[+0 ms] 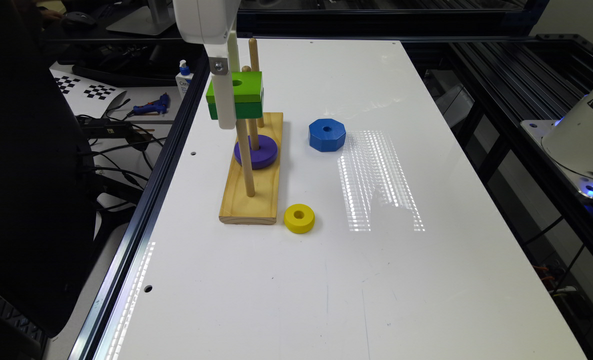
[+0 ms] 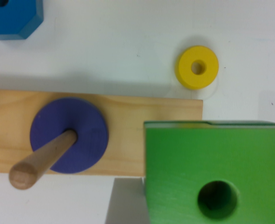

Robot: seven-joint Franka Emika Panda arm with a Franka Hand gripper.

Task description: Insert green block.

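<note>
The green block (image 1: 243, 95) is a thick square piece with a round centre hole, lighter on top. It hangs above the near end of the wooden base (image 1: 236, 200), with my gripper (image 1: 232, 107) shut on its sides. The near peg (image 1: 246, 160) rises straight to the block's underside; I cannot tell whether its tip is inside the hole. In the wrist view the green block (image 2: 230, 158) is close to the camera, its hole dark, and one grey finger (image 2: 125, 207) shows beside it.
A purple ring (image 1: 257, 152) sits on the middle peg (image 2: 39, 161) of the base (image 2: 127, 126), and a third peg (image 1: 253, 55) stands behind. On the white table (image 1: 326, 280) lie a blue octagonal block (image 1: 327, 135) and a yellow ring (image 1: 299, 218).
</note>
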